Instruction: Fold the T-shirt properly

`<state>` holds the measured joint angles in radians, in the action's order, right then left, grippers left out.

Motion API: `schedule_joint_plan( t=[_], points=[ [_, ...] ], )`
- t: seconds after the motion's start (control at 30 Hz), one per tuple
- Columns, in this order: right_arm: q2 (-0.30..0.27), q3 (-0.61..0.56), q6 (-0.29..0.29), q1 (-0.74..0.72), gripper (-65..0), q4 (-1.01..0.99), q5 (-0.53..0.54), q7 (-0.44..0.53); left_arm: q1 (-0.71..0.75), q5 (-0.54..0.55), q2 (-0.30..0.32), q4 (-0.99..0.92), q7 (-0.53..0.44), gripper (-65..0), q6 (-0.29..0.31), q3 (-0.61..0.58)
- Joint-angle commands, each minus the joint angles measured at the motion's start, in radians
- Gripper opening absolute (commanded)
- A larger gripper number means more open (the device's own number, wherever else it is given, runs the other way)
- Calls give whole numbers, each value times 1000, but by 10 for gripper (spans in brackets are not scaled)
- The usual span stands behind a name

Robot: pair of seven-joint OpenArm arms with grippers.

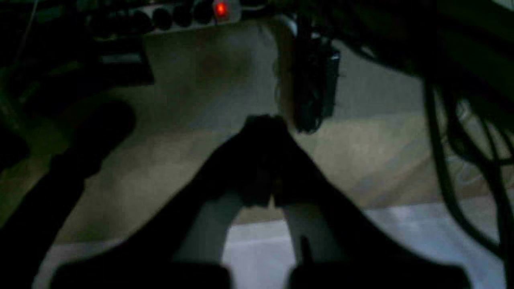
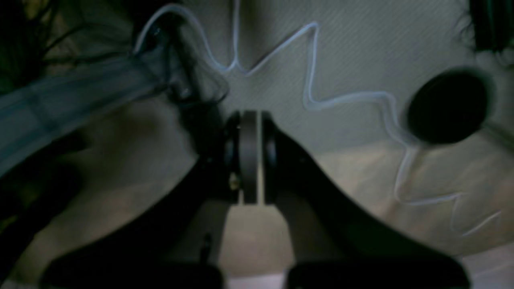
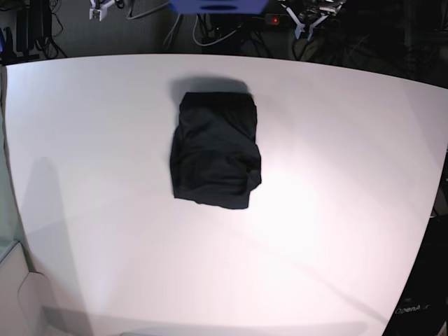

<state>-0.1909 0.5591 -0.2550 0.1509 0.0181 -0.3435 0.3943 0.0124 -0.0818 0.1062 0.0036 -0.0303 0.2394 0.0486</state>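
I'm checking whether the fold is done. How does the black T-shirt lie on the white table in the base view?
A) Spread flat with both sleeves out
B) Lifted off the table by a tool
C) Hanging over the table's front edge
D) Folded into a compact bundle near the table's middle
D: the T-shirt lies as a compact folded bundle on the table, with no sleeves spread and no tool touching it.

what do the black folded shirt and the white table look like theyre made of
The black folded T-shirt looks like thin, soft knit fabric, matte: it lies in limp creases and reflects no light. The broad white table looks like a smooth, hard laminate or painted board, faintly glossy, with a soft bright glare patch; exact material unclear.
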Motion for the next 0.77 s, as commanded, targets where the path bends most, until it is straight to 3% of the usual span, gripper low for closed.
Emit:
schedule_joint_plan(
  t=[0.0, 0.07, 0.13, 0.23, 0.4, 0.73],
  points=[
    [-12, -14, 59, 5, -650, 0, -22, 5, -39, 0, 8, -4, -29, -650, 4, -2],
    [12, -50, 159, -17, -650, 0, -81, 1, -85, 1, 8, -4, -59, -650, -50, -2],
    [32, -89, 259, -35, -650, 0, -124, -2, -84, 1, 8, -4, -75, -650, -173, -2],
    [57, -133, 339, -64, -650, 0, -154, -41, -71, 1, -4, -4, -69, -650, -288, -2],
    [83, -135, 354, -104, -647, 0, -153, -53, -78, 10, -12, -4, -67, -650, -344, 7],
    [81, -133, 354, -112, -647, 0, -153, -103, -84, 12, -23, -4, -70, -650, -346, 9]
  ],
)
